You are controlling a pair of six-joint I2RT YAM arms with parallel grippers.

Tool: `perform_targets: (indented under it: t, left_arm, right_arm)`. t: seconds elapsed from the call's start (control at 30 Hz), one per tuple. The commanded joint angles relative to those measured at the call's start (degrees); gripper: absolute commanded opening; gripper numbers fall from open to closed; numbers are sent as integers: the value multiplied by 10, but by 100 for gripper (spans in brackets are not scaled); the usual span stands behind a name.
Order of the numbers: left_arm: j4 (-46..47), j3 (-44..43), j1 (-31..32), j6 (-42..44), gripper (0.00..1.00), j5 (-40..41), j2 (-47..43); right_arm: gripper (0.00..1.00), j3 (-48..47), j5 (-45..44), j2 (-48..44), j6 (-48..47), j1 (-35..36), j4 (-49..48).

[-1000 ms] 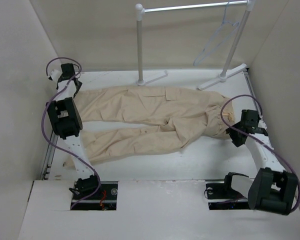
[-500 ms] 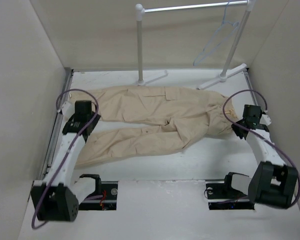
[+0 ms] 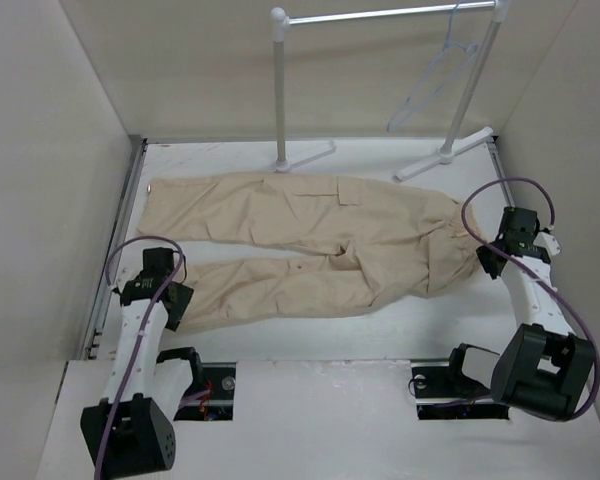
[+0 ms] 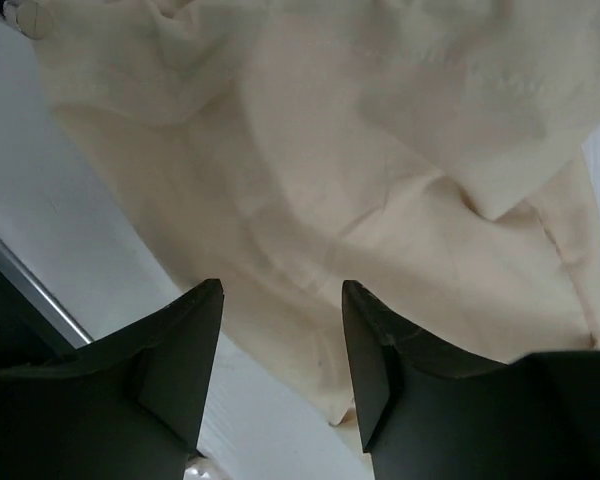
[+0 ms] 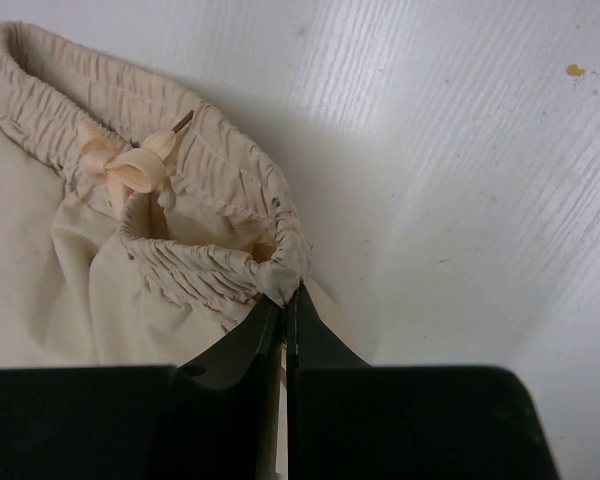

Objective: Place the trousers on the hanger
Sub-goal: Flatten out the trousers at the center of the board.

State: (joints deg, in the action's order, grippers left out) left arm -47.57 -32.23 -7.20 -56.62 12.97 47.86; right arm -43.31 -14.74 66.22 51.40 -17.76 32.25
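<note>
Beige walls box in a white desk (image 3: 400, 325), and the trousers (image 3: 310, 215) lie flat across it with their long axis running from the left edge to the right edge; the waistband (image 5: 210, 265) sits by the right edge and both leg ends by the left. From the right wrist camera I see the right jaws pinched fully together on the gathered elastic rim of that waistband, just beside the drawstring bow (image 5: 130, 165); the cloth there is lifted into a small peak. The left jaws stand apart with nothing between them, hanging over the hem of the near leg (image 3: 240, 295) close to the near-left corner; I cannot tell whether they touch the cloth. The hanger (image 3: 435, 85) dangles from the rail (image 3: 380, 15) above the far-right corner, well apart from the leg ends and far nearer the waistband; so I judge the right arm (image 3: 525, 290) the nearer one, and the trousers would have to be gathered toward that corner; first, I reckon, the left jaws need to close on the hem.
</note>
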Motion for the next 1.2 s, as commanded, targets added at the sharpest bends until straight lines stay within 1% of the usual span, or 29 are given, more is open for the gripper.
perform_targets:
  t: [0.0,0.03,0.1,0.13,0.17,0.23,0.3,0.37,0.43,0.47,0.53,0.57,0.6,0.63,0.73,0.77,0.83,0.9,1.07,1.17]
  left_arm:
    - [59,18,-17,-20,43,20,34]
    - [81,21,-22,-21,36,19,47]
    - [120,20,-36,-20,18,15,72]
    - [128,15,-41,-20,11,14,81]
    - [131,6,-45,-20,7,12,87]
    - [133,-18,-57,-21,2,13,85]
    - [127,-58,-66,-22,0,6,79]
    - [108,-101,-53,-17,0,18,82]
    - [81,-119,-40,-17,0,41,79]
    - [74,-118,-37,-17,2,49,75]
    - [76,-108,-31,-11,9,47,79]
    - [76,-101,-23,-3,15,43,88]
    - [77,-92,-14,1,25,36,96]
    - [78,-85,-2,5,32,29,106]
    - [88,-68,8,28,50,32,120]
    - [99,-64,9,40,52,32,123]
    - [116,-63,10,56,55,32,133]
    - [129,-67,15,54,56,23,136]
    - [140,-96,62,53,56,27,114]
    - [132,-101,107,58,56,56,97]
  right_arm:
    - [2,-60,1,2,14,7,-10]
    - [2,-67,0,7,16,7,-9]
    - [2,-81,-4,16,16,4,-5]
    - [2,-87,-2,22,16,-2,-1]
    - [2,-93,0,26,16,-12,3]
    - [1,-113,7,30,18,-45,16]
    - [1,-136,25,21,24,-69,29]
    - [0,-169,29,5,25,-82,47]
    - [1,-193,17,-12,16,-93,77]
    - [2,-193,10,-16,6,-101,82]
    - [2,-173,14,-6,-4,-119,85]
    - [2,-159,16,7,-2,-124,84]
    - [2,-147,18,18,3,-123,83]
    - [2,-140,17,24,9,-121,82]
    - [2,-123,10,26,12,-95,60]
    - [2,-120,9,22,13,-88,55]
    - [2,-114,10,16,13,-85,48]
    - [2,-106,20,12,12,-73,35]
    - [3,-71,30,2,9,-44,5]
    - [3,-54,47,9,9,-43,-10]
